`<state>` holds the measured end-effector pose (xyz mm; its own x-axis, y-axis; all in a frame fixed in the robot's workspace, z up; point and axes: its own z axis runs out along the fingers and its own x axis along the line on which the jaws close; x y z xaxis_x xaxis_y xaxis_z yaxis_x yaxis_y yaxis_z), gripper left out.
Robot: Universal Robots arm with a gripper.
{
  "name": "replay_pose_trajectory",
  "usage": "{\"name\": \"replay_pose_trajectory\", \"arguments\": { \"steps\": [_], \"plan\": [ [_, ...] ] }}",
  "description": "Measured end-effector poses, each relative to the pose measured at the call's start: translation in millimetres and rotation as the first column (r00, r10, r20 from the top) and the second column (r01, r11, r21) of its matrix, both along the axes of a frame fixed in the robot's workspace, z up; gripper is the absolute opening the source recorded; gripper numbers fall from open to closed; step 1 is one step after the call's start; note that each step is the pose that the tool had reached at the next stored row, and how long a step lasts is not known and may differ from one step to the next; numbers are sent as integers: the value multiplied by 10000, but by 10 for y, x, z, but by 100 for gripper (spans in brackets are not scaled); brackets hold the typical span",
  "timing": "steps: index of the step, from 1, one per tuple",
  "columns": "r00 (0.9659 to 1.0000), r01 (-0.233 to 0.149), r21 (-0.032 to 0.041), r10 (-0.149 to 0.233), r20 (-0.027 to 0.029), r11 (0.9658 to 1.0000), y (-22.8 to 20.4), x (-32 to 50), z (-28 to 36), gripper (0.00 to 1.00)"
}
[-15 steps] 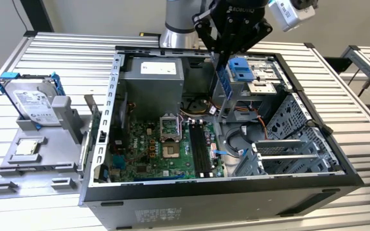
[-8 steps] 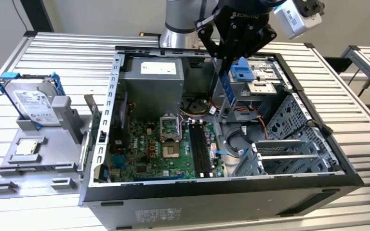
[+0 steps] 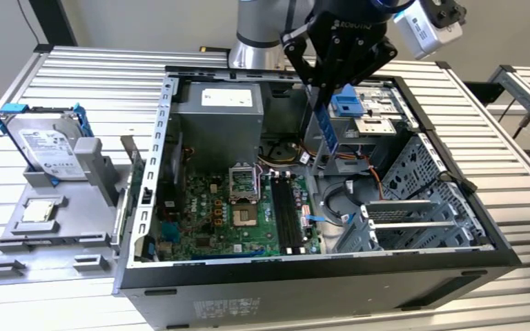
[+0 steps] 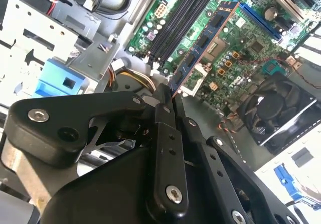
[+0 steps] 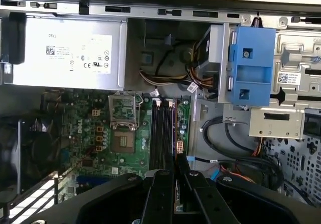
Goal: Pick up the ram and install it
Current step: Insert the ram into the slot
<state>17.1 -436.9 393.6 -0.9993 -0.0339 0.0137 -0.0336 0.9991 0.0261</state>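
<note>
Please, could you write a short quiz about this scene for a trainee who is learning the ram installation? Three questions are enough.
1. True or false: the gripper is shut on the ram.
2. Where is the ram now? A) seated in a black slot; B) held in the air above the motherboard; C) lying on the grey stand.
3. Fill the gap: the hard drive with blue brackets stands outside the case, on the exterior view's ____.

Key: 1 true; 2 B; 3 left.
</note>
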Motion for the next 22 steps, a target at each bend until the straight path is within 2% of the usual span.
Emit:
{"name": "replay_pose_trajectory", "arguments": {
  "steps": [22],
  "plan": [
    [10000, 0, 2, 0, 0, 10000, -5, 11, -76, 0]
  ]
}}
